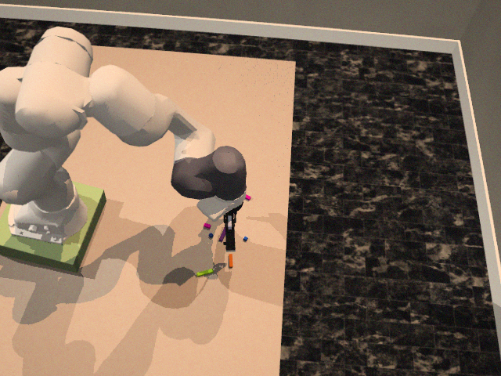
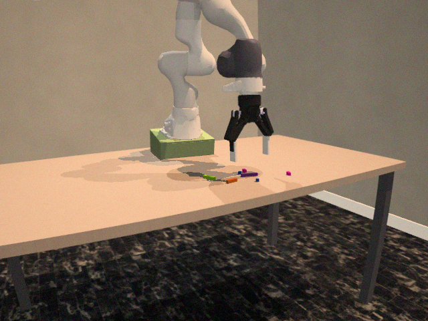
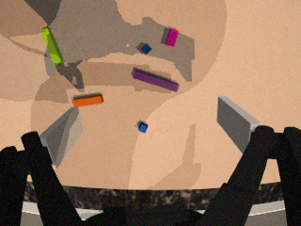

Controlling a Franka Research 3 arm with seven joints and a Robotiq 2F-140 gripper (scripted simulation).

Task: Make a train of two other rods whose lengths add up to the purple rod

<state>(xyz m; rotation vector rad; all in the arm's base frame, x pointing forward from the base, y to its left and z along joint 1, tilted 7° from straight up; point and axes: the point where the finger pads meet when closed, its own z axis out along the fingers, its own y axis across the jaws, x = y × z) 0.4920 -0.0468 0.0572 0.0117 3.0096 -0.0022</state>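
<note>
A tan counter (image 2: 103, 207) stands on a dark marbled floor (image 2: 207, 276). On it the purple rod (image 2: 249, 174) lies flat, with a magenta rod (image 2: 244, 170) and a blue rod (image 2: 239, 172) just beside it. The orange rod (image 2: 231, 180) and lime rod (image 2: 208, 177) lie near, apart from each other. A second blue rod (image 2: 257, 179) and second magenta rod (image 2: 288, 172) lie farther out. The tool (image 2: 249, 152) hangs above, spread wide and holding nothing.

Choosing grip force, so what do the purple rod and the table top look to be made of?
Purple rod: looks like hard, matt plastic or painted wood, going by its flat even colour, sharp edges and lack of shine; which one is unclear. Table top: smooth, pale peach, matt board, perhaps laminate, with no visible grain, on grey legs that look like metal.
</note>
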